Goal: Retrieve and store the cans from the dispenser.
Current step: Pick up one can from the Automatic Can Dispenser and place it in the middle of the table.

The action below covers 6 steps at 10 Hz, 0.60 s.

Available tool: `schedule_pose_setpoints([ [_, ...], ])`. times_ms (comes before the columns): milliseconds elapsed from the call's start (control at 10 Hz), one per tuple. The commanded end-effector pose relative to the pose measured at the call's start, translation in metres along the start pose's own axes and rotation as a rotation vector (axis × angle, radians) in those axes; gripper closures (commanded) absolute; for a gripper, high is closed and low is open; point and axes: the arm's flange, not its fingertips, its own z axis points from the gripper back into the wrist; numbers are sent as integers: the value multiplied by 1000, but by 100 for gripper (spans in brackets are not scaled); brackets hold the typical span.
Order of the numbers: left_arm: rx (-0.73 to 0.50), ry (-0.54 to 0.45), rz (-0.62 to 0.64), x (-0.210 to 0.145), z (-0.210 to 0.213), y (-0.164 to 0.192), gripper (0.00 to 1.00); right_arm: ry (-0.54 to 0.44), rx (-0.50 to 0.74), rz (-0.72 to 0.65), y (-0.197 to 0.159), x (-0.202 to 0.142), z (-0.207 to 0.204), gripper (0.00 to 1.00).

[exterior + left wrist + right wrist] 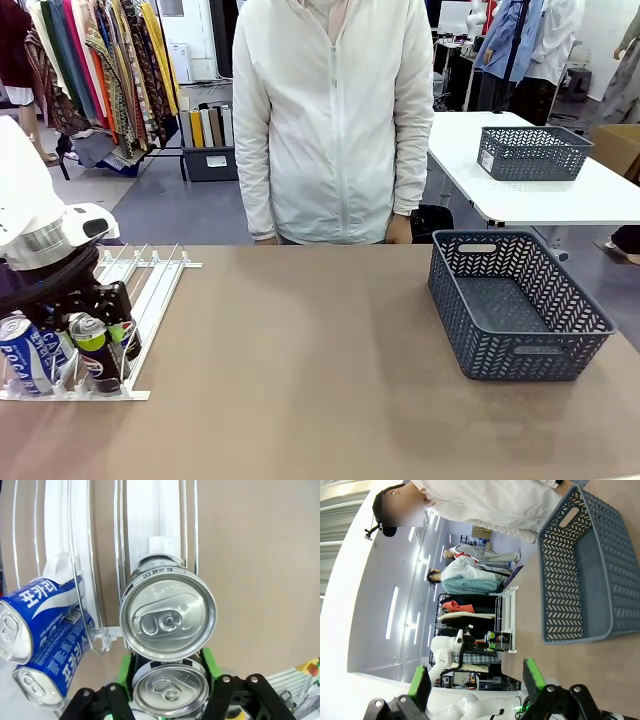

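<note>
Low in the left wrist view, the left gripper point(167, 672) pinches a can point(170, 690) in the dispenser point(150, 290). Next, I think, lift it to the basket point(530, 360). The right gripper point(477, 680) is spread, empty.

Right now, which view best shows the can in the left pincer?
Left wrist view: the can sits close up, silver top toward the camera, between the left pincer's green pads. Front view: in front of the fingers. Right wrist view: tiny, far off.

Glossy white left arm point(35, 215), black fingers point(212, 667) with green pads, person's white zip jacket point(335, 120), possibly hooded.
</note>
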Motion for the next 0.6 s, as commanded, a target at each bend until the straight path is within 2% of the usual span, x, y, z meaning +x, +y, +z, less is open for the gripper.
schedule_pose_setpoints([
  [0, 40, -18, 20, -7, -9, -4, 100, -2, 15, 19, 1, 1, 1, 0],
  [300, 34, -23, 17, -9, -7, -4, 100, -2, 15, 19, 1, 1, 1, 0],
  [500, 38, -19, 37, -17, 15, -5, 100, -2, 15, 19, 1, 1, 1, 0],
])
